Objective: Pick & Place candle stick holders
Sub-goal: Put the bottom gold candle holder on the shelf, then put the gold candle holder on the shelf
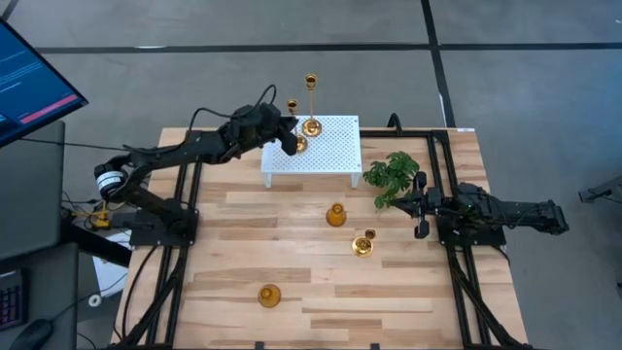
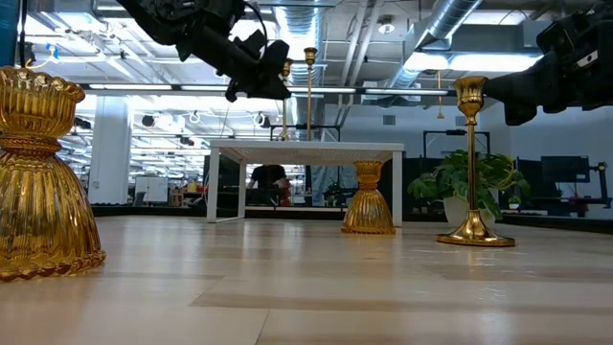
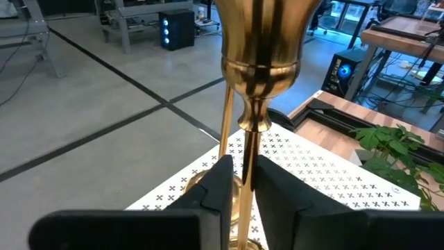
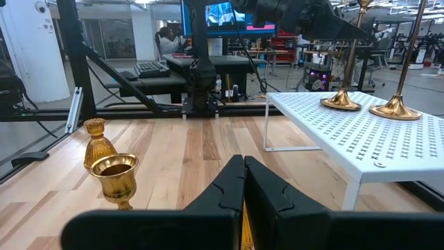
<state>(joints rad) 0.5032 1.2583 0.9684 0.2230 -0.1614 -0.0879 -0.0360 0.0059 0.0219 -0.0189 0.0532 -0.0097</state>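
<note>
Two tall gold candle stick holders stand on the white perforated stand [image 1: 326, 156]: one at its far edge [image 1: 311, 124], one beside it [image 1: 297, 143]. My left gripper [image 1: 289, 138] is over the stand, part open around the nearer one's stem [image 3: 244, 156]. A short holder [image 1: 336, 215], a tall holder [image 1: 362, 245] and another short holder [image 1: 269, 296] stand on their bases on the wooden table. My right gripper [image 1: 420, 206] is shut and empty at the table's right, beside the green plant [image 1: 394, 175]. My left gripper has the tall holder's thin stem [image 3: 245, 167] between its two fingers, high up, just below the cup [image 3: 262, 35]. The fingers come from the table's left, slanting down, and lie across the stem. The holder is upright, its round base [image 4: 340, 102] on the white stand.
The white stand sits at the table's far middle, with the plant in its pot to its right. Dark frame rails run along both table sides [image 1: 457, 272]. A monitor [image 1: 29, 78] stands off the table's far left. Bare wood lies between the three holders on the table.
</note>
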